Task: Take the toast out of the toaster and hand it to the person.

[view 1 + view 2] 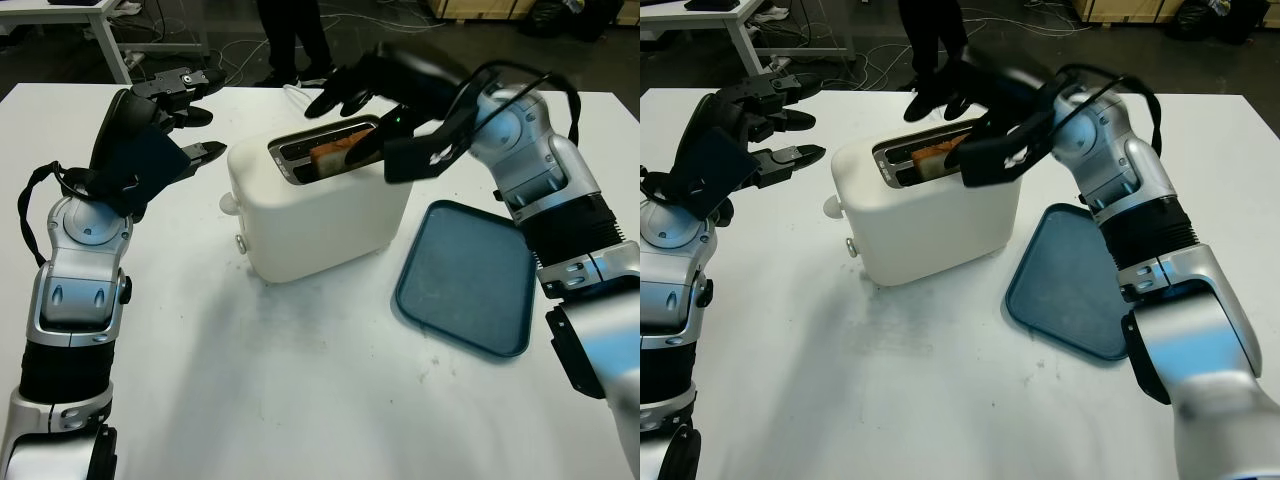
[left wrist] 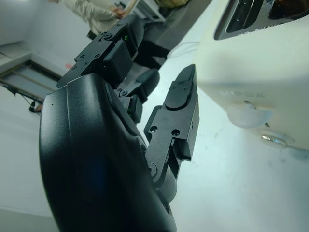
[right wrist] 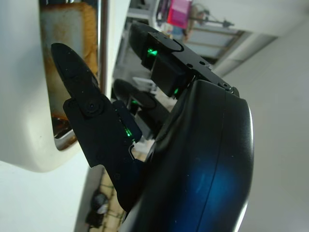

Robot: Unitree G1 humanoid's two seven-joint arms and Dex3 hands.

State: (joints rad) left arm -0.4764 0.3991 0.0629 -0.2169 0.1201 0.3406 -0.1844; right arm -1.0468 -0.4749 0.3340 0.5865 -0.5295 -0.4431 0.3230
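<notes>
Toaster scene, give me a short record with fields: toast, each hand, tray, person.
toast: in the slot of the white toaster, not yet out
right hand: open, over the slot, one finger beside the toast
left hand: open, raised beside the toaster's lever end
tray: blue, on the table beside the toaster
person: standing beyond the table's far edge

browned toast (image 1: 329, 157) upright in slot of white toaster (image 1: 320, 215), top edge poking out, toaster mid-table
</notes>
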